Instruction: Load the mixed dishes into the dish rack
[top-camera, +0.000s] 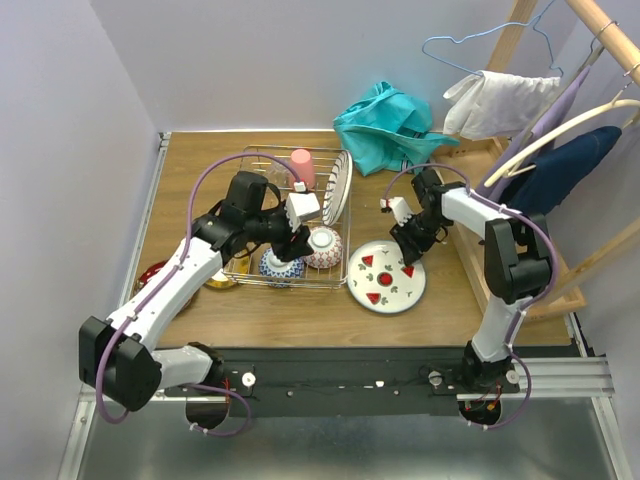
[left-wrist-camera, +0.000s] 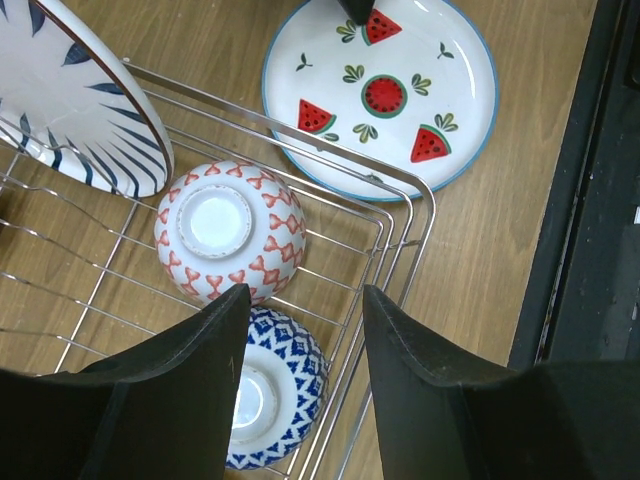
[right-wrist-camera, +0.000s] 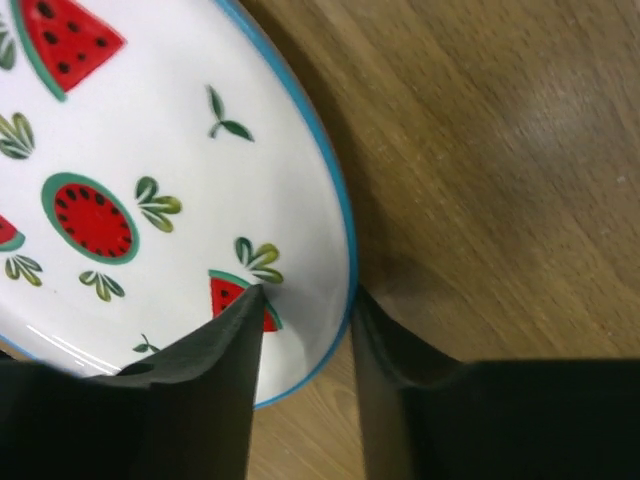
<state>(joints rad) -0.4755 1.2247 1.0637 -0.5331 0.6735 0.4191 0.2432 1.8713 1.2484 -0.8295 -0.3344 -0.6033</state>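
I've got the left arm (top-camera: 170, 290) running from its base up and right over the left side of the dish rack (top-camera: 262, 158), wrist folded down. The left gripper (left-wrist-camera: 305, 295) points at a slant into the rack with its jaws roughly half apart and nothing between them. Directly under it is the blue patterned bowl (left-wrist-camera: 270, 400), foot up on the grid. The red patterned bowl (left-wrist-camera: 230, 230) is just beyond it, also foot up. I can't tell if the two touch. The blue-striped plate (left-wrist-camera: 75, 105) stands on edge at the rack's right side. The pink cup (top-camera: 302, 168) is at the rack's far side.

The right arm (top-camera: 505, 260) goes up from its base with the elbow folded and the forearm running left. Its wrist tips down at the far right edge of the watermelon plate (right-wrist-camera: 150, 150). That plate lies flat on the table (right-wrist-camera: 500, 150), just right of the rack and outside it. The right gripper (right-wrist-camera: 305, 310) straddles the plate's blue rim, one finger (right-wrist-camera: 225, 350) over the white face and the other on the wood side. Its jaws are partway apart, and I can't tell whether they pinch the rim or only bracket it.

The gold saucer (top-camera: 220, 282) and red saucer (top-camera: 152, 273) sit on the table left of the rack, beside the left arm.
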